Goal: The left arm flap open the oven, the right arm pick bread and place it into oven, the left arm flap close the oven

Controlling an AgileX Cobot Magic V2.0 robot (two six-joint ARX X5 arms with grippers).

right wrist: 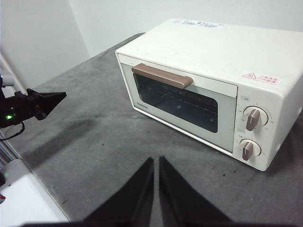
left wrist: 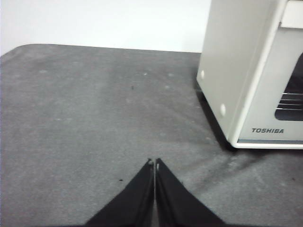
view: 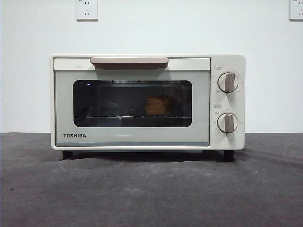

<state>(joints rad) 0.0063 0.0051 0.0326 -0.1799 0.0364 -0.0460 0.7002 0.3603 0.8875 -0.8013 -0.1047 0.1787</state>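
The cream-white TOSHIBA oven (view: pixel 147 101) stands on the grey table with its door closed. The golden bread (view: pixel 158 105) sits inside on the rack, seen through the dark glass. The oven also shows in the left wrist view (left wrist: pixel 255 80) and the right wrist view (right wrist: pixel 213 85). My left gripper (left wrist: pixel 154 163) is shut and empty, above the table beside the oven's side wall. It shows too in the right wrist view (right wrist: pixel 47 101). My right gripper (right wrist: pixel 156 161) is shut and empty, held above the table in front of the oven. Neither arm shows in the front view.
The oven has a beige bar handle (view: pixel 129 61) along the top of the door and two beige knobs (view: pixel 228 82) on its right panel. Wall sockets (view: pixel 87 9) sit on the white wall behind. The grey felt table (view: pixel 151 189) spreads before the oven.
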